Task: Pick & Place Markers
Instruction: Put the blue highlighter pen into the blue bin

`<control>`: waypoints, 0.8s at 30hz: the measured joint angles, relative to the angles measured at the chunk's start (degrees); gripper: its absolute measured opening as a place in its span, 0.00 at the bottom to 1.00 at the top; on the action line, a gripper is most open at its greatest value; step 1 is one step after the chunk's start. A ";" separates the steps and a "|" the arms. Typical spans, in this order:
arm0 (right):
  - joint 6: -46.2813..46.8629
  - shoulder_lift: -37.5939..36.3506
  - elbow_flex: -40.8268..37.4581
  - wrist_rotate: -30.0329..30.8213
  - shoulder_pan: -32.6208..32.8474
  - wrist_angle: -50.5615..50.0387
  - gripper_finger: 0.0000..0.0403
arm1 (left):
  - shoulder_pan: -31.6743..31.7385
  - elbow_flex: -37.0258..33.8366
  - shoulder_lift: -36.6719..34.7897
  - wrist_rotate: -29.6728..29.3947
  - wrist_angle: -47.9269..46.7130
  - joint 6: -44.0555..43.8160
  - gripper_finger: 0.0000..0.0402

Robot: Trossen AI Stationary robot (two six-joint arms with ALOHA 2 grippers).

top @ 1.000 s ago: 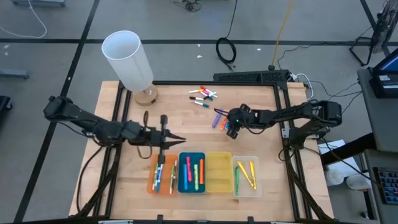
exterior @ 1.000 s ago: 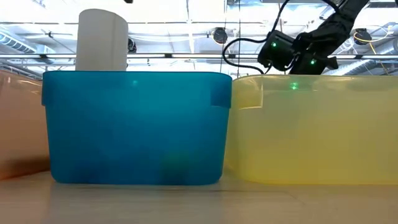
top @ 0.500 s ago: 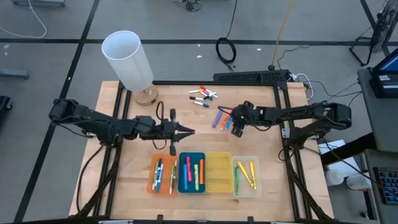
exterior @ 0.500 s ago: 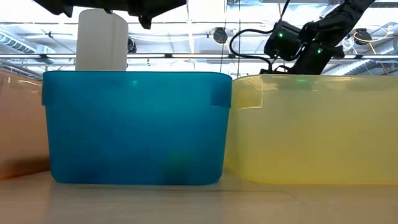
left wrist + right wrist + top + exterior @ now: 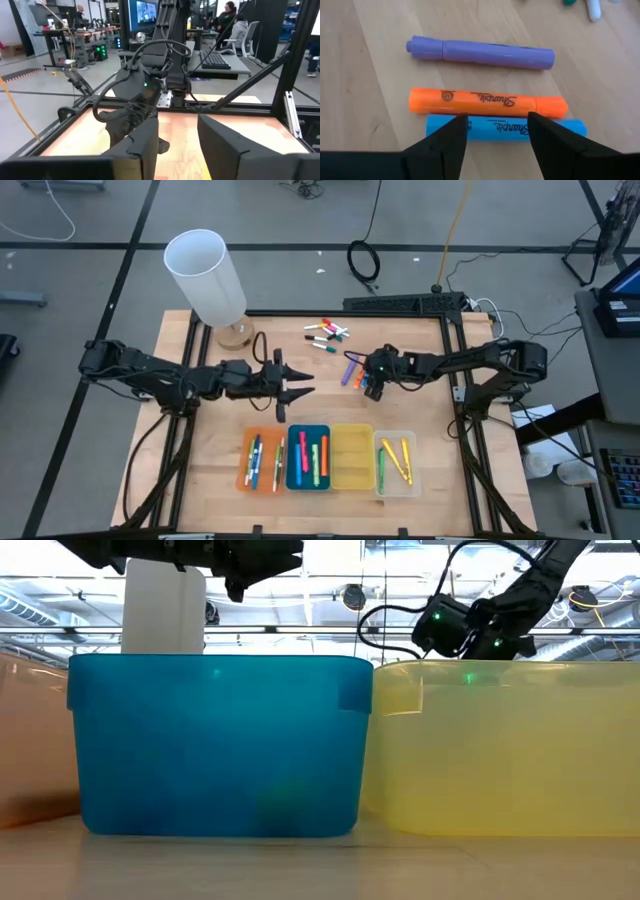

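Three markers lie side by side on the wood: purple (image 5: 480,52), orange (image 5: 487,102) and blue (image 5: 505,130). My right gripper (image 5: 497,117) hangs open, slanting down over the blue one. Its two fingertips are spaced along the marker's length, and I cannot tell whether they touch it. In the high view it sits right of table centre (image 5: 368,385). My left gripper (image 5: 303,386) is open and level above the middle of the table, just beyond the trays. Nothing is between its fingers (image 5: 177,125). A loose cluster of markers (image 5: 326,332) lies near the far edge.
Four trays stand in a row at the near edge: orange (image 5: 248,477), blue (image 5: 292,457), yellow (image 5: 350,460) and clear (image 5: 397,480); three of them hold markers. A tall white cylinder (image 5: 207,275) stands at the far left corner. A black frame borders the table.
My left gripper has gone from over the orange tray toward the table's right and far side, rolled a little, and opened. My right gripper drew back and up from the three markers, then came back down over them.
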 joint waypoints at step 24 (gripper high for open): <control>25.96 -9.29 -0.10 2.96 -2.44 -17.37 0.45 | -0.13 0.02 0.00 0.07 -1.52 -0.37 0.39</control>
